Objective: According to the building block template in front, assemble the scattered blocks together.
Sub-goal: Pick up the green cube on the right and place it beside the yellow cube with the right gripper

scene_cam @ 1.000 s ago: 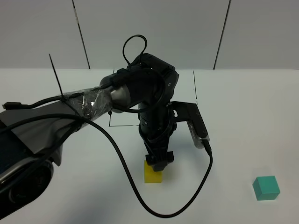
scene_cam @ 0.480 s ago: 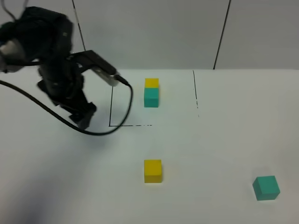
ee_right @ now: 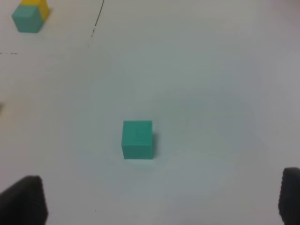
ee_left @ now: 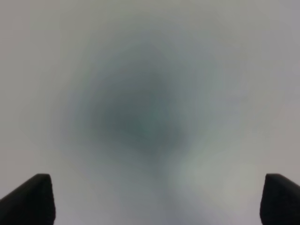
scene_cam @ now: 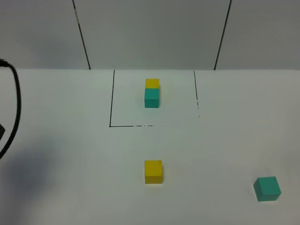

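Observation:
The building block template, a yellow cube joined to a teal cube, stands inside a black outlined square; it also shows in the right wrist view. The loose yellow cube sits alone on the white table in front of the square. The loose teal cube sits far to its right, near the front; in the right wrist view it lies ahead of my open, empty right gripper. My left gripper is open and empty over blurred bare table. Neither gripper shows in the exterior view.
The black outlined square marks the back middle of the white table. A black cable from the left arm hangs at the left edge of the exterior view. A white panelled wall stands behind the table.
The left arm left the yellow cube on the table, swung back to the left and went out of the exterior view. The template came back into sight. The cubes have not moved.

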Robot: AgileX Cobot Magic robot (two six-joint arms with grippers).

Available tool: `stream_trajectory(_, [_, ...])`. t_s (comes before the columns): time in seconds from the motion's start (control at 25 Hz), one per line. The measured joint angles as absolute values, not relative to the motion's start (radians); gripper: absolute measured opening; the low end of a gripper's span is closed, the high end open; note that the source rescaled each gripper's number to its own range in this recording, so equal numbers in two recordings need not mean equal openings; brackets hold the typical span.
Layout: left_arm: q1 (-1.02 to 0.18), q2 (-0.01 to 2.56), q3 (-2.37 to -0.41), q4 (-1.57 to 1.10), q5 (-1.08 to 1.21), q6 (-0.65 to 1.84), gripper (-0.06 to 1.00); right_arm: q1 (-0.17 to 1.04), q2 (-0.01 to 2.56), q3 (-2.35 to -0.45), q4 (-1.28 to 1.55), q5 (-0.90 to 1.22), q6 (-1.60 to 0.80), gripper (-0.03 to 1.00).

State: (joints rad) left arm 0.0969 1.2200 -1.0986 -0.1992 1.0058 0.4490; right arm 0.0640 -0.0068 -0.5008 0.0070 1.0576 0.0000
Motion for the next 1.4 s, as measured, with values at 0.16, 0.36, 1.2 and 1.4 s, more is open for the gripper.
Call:
stream_trajectory(0.16, [0.097, 0.924, -0.963, -0.219, 1.01, 0.38, 0.88, 0.064, -0.007, -0.501, 0.007, 1.058, 0.0, 1.0])
stream_trajectory(0.36, [0.097, 0.596, -0.818, -0.229, 1.026, 0.345, 0.87, 0.064, -0.007, -0.501, 0.007, 1.058, 0.0, 1.0])
stream_trajectory(1.2, [0.082, 0.035, -0.526, -0.303, 1.05, 0.34, 0.72, 0.064, -0.007, -0.501, 0.007, 1.058, 0.0, 1.0])
stream_trajectory(1.4, [0.043, -0.007, -0.515, -0.293, 1.082, 0.339, 0.72, 0.064, -0.007, -0.501, 0.007, 1.058, 0.0, 1.0])
